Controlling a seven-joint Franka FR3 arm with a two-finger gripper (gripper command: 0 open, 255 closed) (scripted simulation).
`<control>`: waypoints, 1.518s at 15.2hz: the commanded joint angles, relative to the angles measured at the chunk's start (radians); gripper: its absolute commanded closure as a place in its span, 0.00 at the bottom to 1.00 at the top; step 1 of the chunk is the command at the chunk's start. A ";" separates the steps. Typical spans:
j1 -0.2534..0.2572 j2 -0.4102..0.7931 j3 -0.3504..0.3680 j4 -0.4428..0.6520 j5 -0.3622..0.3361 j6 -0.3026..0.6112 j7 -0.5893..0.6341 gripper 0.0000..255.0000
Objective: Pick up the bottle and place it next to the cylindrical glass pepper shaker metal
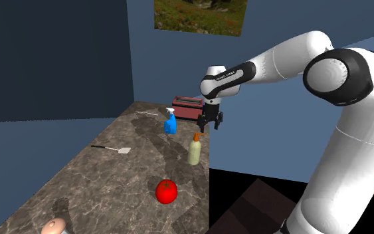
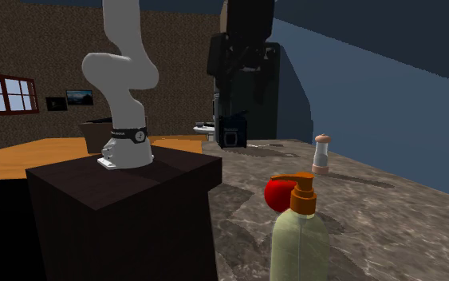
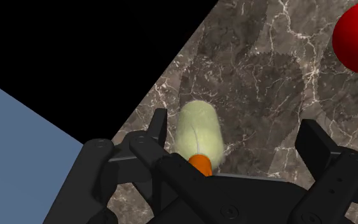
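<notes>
The counter is overlooked from beside the arm in the shoulder view. The second exterior view is set low, close to the bottle, which is also seen from above in the wrist view.

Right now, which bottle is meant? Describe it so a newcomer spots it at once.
On the dark veined counter, look near the edge closest to the arm, just below the end effector. The bottle stands upright there: pale green with an orange pump top, unlike the blue spray bottle beyond it.
</notes>
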 commanded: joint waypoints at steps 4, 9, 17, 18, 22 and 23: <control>-0.018 0.188 -0.003 0.157 0.042 0.039 -0.030 0.00; -0.046 0.385 0.004 0.353 0.080 0.048 -0.053 0.00; -0.065 0.536 0.015 0.468 0.105 0.088 -0.063 0.00; -0.066 0.543 0.015 0.464 0.106 0.098 -0.064 0.00; -0.066 0.553 0.017 0.459 0.108 0.114 -0.066 0.00; -0.066 0.553 0.017 0.459 0.108 0.114 -0.066 0.00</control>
